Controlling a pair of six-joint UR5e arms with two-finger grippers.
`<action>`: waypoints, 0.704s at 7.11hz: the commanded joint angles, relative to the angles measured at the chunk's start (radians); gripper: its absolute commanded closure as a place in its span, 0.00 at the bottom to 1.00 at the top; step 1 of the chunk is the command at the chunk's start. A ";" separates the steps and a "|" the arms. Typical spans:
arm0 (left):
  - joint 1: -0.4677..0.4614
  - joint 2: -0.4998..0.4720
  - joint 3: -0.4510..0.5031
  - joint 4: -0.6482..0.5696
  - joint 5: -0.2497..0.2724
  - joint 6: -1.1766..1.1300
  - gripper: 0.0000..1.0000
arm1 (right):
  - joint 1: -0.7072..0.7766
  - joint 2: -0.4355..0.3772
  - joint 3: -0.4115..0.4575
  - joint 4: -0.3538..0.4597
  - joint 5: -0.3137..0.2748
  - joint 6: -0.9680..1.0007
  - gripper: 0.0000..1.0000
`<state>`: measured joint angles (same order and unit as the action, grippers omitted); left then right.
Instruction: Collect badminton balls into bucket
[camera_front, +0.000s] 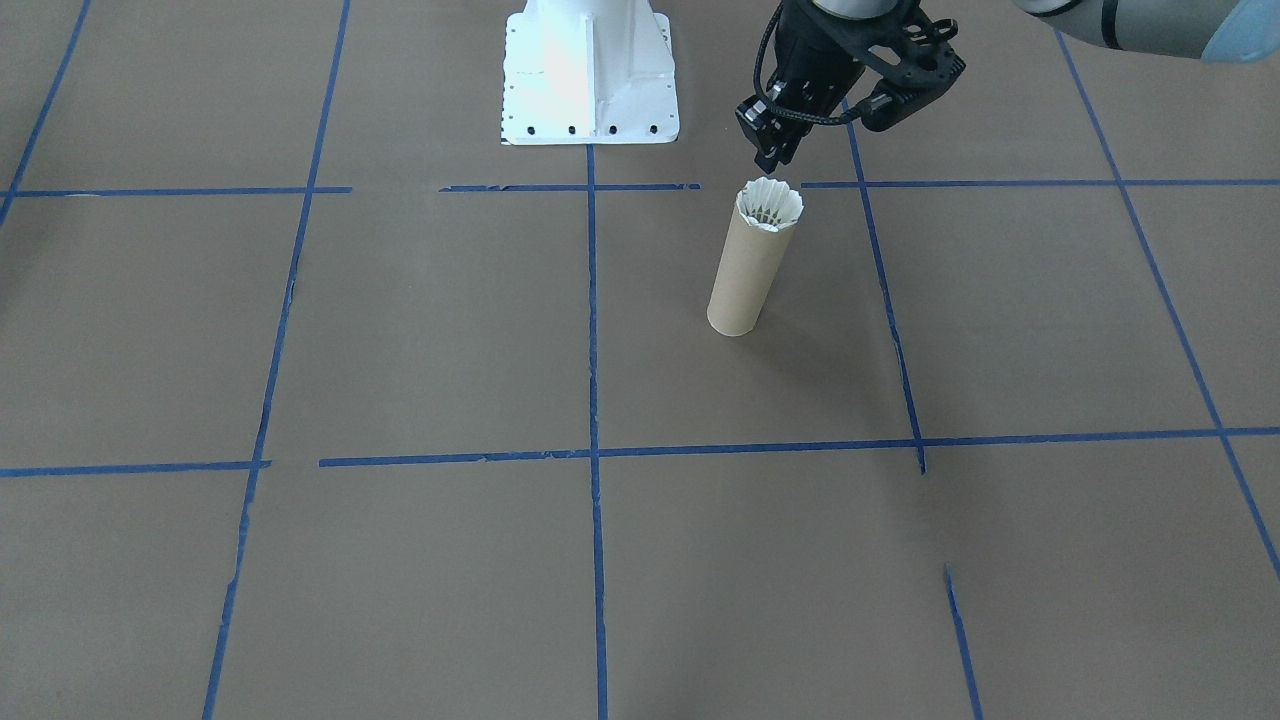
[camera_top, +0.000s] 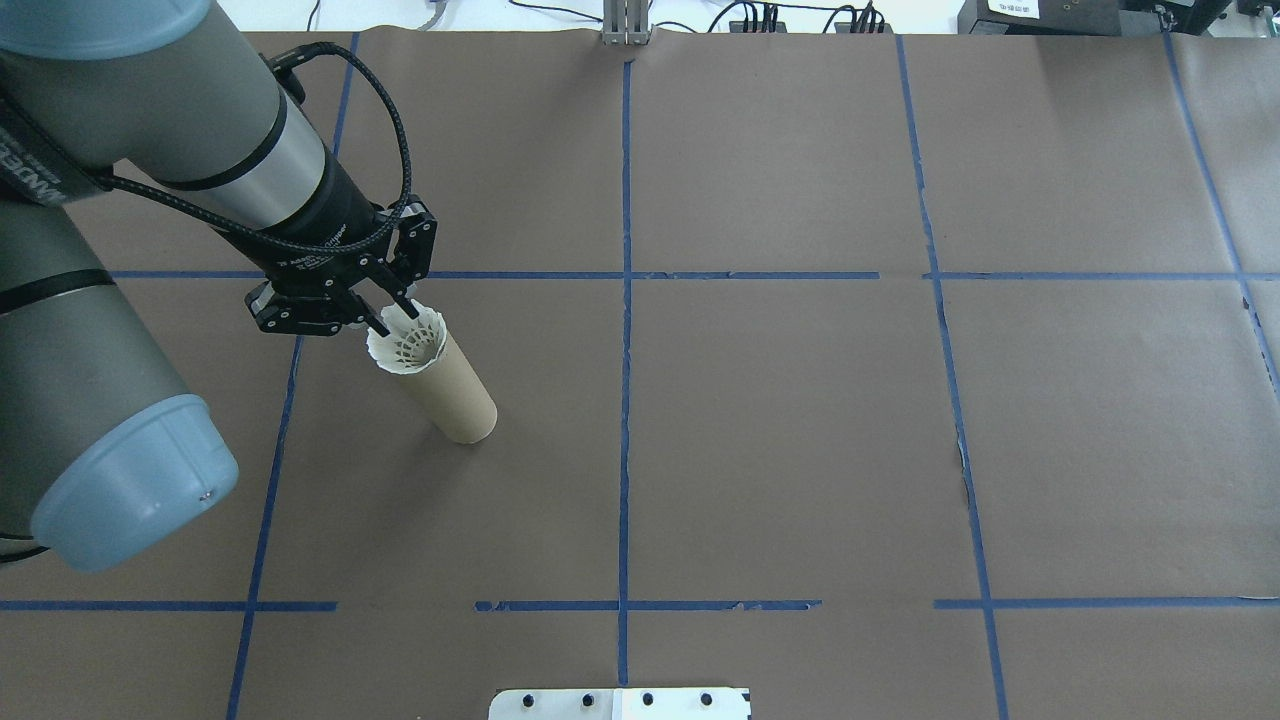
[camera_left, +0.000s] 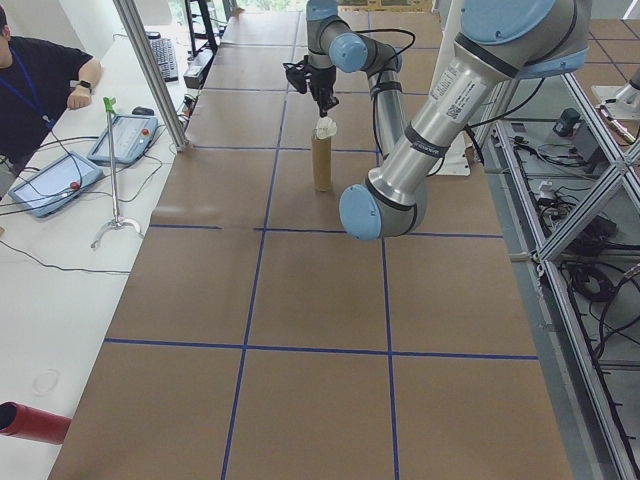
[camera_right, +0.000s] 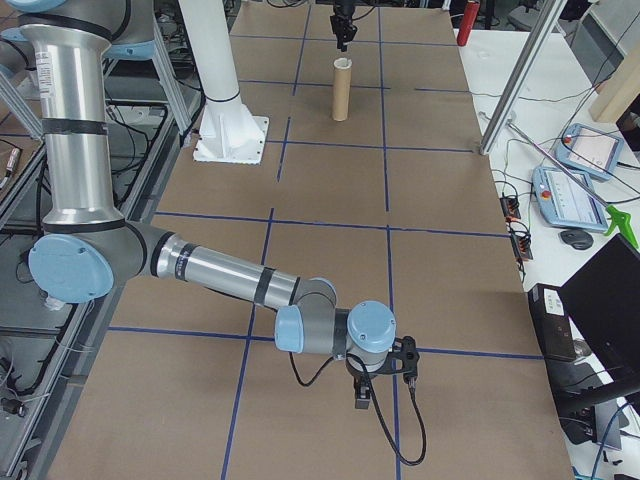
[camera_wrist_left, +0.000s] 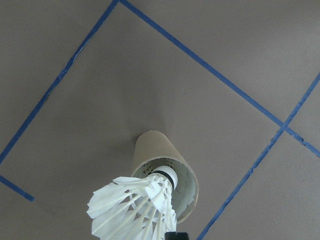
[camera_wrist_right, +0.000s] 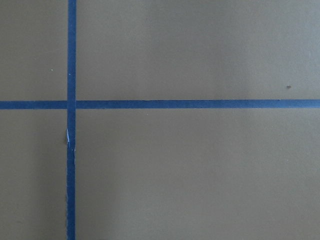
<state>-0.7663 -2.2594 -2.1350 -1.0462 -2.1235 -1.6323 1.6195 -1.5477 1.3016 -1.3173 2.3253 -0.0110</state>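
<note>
The bucket (camera_front: 745, 280) is a brown cardboard tube standing upright on the brown table paper, also seen in the overhead view (camera_top: 455, 395). A white feather badminton ball (camera_front: 770, 205) sits at its mouth, cork tip down just inside the rim (camera_wrist_left: 167, 175), with the feather skirt (camera_top: 408, 340) sticking out above and slightly tilted. My left gripper (camera_top: 393, 315) hangs right over the tube, its fingers drawn close together on the near edge of the skirt. My right gripper (camera_right: 385, 385) hovers low over the table far from the tube; I cannot tell whether it is open or shut.
The white pedestal base (camera_front: 590, 80) with bolt holes stands behind the tube toward the robot. Blue tape lines (camera_front: 592, 450) divide the table into squares. A person (camera_left: 35, 75) sits by a side bench with tablets (camera_left: 50, 185).
</note>
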 joint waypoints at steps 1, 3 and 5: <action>-0.004 0.000 0.001 -0.011 -0.001 0.032 0.00 | 0.000 -0.002 0.001 0.001 0.005 0.000 0.00; -0.027 0.033 0.000 -0.061 -0.004 0.263 0.00 | 0.000 -0.006 0.005 0.006 0.005 0.000 0.00; -0.147 0.169 -0.002 -0.214 -0.022 0.526 0.00 | 0.000 -0.011 0.011 0.006 0.006 0.000 0.00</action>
<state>-0.8424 -2.1700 -2.1358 -1.1761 -2.1357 -1.2677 1.6199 -1.5553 1.3093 -1.3118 2.3311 -0.0108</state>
